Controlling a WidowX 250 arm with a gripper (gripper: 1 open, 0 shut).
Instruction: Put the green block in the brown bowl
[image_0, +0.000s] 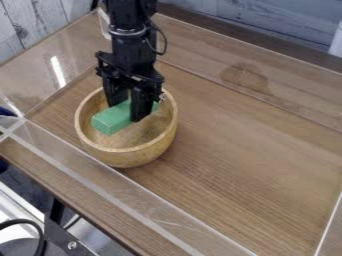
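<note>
Green block (111, 118) tilted inside tan wooden bowl (127, 147)

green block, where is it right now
In the camera view, left of centre, the green block lies tilted inside the brown bowl, its upper end between the fingers of the gripper reaching down from above.

Green block (112, 118) inside the brown bowl (131, 148) — gripper (130, 108) directly above it
</note>
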